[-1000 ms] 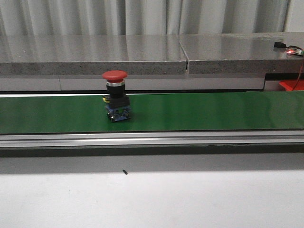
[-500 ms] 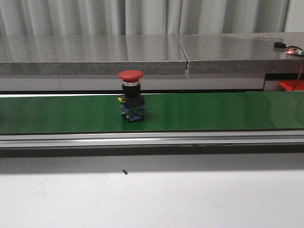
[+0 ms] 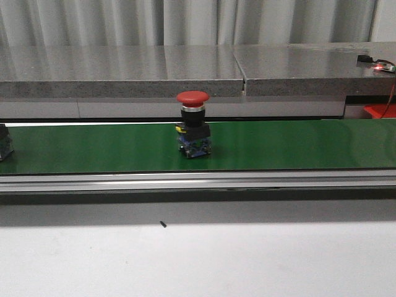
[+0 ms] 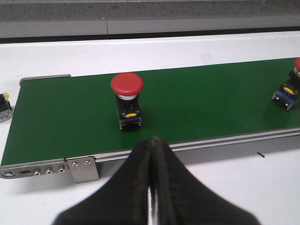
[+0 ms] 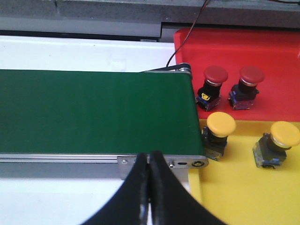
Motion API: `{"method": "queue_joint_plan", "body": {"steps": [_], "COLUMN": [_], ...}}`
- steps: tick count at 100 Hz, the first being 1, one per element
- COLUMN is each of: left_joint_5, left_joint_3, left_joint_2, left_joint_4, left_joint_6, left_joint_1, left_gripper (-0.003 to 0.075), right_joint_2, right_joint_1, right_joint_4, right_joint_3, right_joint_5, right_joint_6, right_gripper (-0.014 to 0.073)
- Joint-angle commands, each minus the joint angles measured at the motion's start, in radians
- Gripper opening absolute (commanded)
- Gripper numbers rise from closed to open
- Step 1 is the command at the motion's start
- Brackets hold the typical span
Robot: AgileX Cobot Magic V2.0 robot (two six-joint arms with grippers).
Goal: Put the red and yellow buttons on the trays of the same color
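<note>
Spanning the counter (image 3: 198, 260), green belt (image 3: 278, 145) carried an upright red button (image 3: 193, 124) mid-frame, another (image 4: 127, 100) at the left gripper's (image 4: 151, 164) 12 o'clock. Both grippers, right (image 5: 149, 176) included, had jaws closed, empty.

Green conveyor belt (image 3: 278, 145), running across the white table (image 3: 247, 260), edged in front by an aluminium rail (image 3: 260, 180). Grey stone-topped counter (image 3: 124, 68) stood behind, before pale curtains (image 3: 185, 21). Small circuit board with a lit red lamp (image 3: 378, 65) lay on the counter's right end.
</note>
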Motion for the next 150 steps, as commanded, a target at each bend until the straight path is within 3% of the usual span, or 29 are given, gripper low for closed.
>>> {"method": "queue_joint_plan", "body": {"steps": [1, 32, 39, 48, 70, 77, 132, 150], "left_joint_5": [-0.061, -0.061, -0.061, -0.061, -0.061, -0.061, -0.061, -0.061], "left_joint_3": [-0.025, -0.025, -0.025, -0.025, -0.025, -0.025, -0.025, -0.025], "left_joint_2": [0.002, 0.002, 0.002, 0.002, 0.002, 0.002, 0.002, 0.002], "left_joint_4": [-0.016, -0.016, -0.016, -0.016, -0.016, -0.016, -0.016, -0.016], "left_joint_6": [-0.003, -0.003, -0.003, -0.003, -0.003, -0.003, -0.003, -0.003], "left_joint_1": [-0.009, -0.009, -0.009, -0.009, -0.009, -0.009, -0.009, -0.009], "left_gripper": [-0.0020, -0.0020, -0.0020, -0.0020, -0.0020, -0.0020, -0.0020, -0.0020], "right_joint_2": [0.050, 0.293, 0.352, 0.429, 0.608, 0.664, 1.029, 1.106], "right_joint_1": [0.019, 0.177, 0.219, 0.274, 0.377, 0.403, 0.470, 0.470], "right_joint_4": [0.005, 0.005, 0.005, 0.005, 0.033, 0.052, 0.139, 0.194], "right_joint_3": [-0.079, -0.310, -0.363, -0.429, -0.561, -0.606, -0.924, -0.977], "right_joint_5": [-0.029, 0.129, 0.165, 0.211, 0.264, 0.298, 0.526, 0.520], "right_joint_6": [-0.004, -0.005, -0.005, -0.005, -0.005, -0.005, -0.024, -0.055], "right_gripper": [-0.0067, -0.0062, -0.0027, 0.0089, 0.0498, 0.0568, 0.0580, 0.0580]}}
